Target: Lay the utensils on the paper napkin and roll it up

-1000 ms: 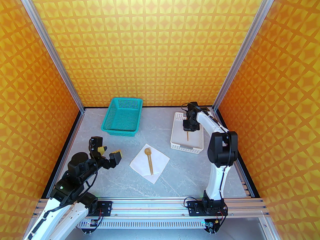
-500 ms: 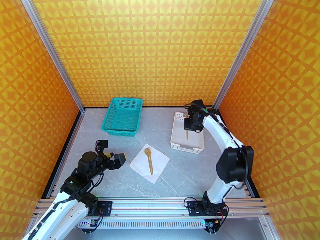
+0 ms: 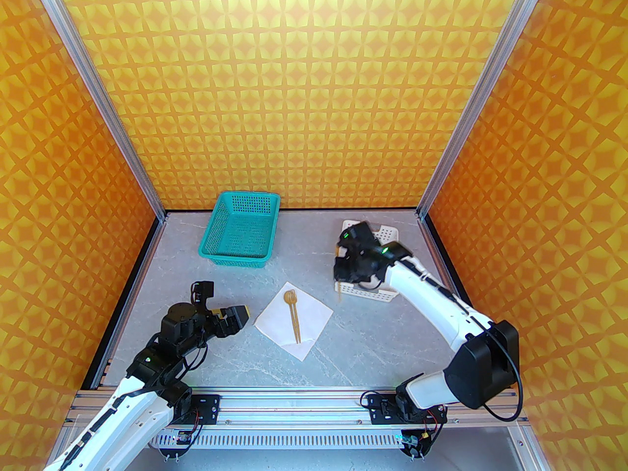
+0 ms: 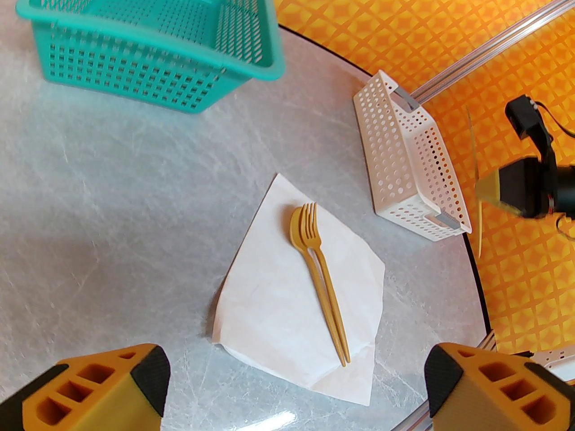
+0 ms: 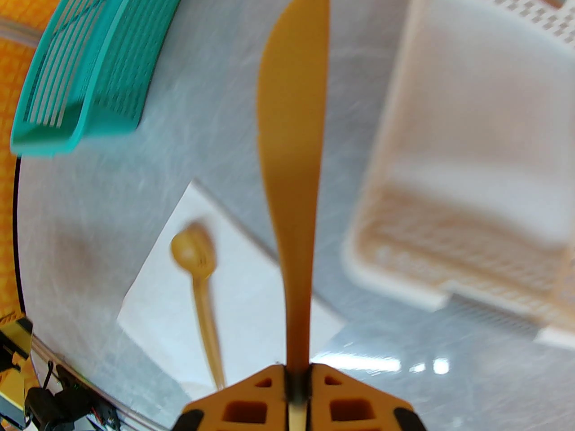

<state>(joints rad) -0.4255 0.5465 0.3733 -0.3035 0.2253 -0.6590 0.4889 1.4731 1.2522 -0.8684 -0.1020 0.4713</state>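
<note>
The white paper napkin (image 3: 314, 319) lies flat mid-table, and a tan fork (image 4: 310, 231) and spoon (image 4: 295, 236) rest side by side on it (image 4: 269, 294). My right gripper (image 3: 338, 275) hovers over the near-left corner of the white basket (image 3: 365, 292), shut on the handle of a tan knife (image 5: 292, 151). In the right wrist view the blade points away from the gripper (image 5: 296, 375), with the spoon (image 5: 197, 258) below. My left gripper (image 3: 238, 316) is open, low beside the napkin's left corner; its fingers (image 4: 99, 384) frame the napkin.
A teal basket (image 3: 240, 231) stands at the back left of the table. The white perforated basket (image 4: 404, 160) is at the back right. Orange patterned walls with metal posts close in the table on three sides.
My right arm has lifted the knife out of the white basket and swung left toward the napkin. My left gripper has moved right, closer to the napkin's left corner, still open.
</note>
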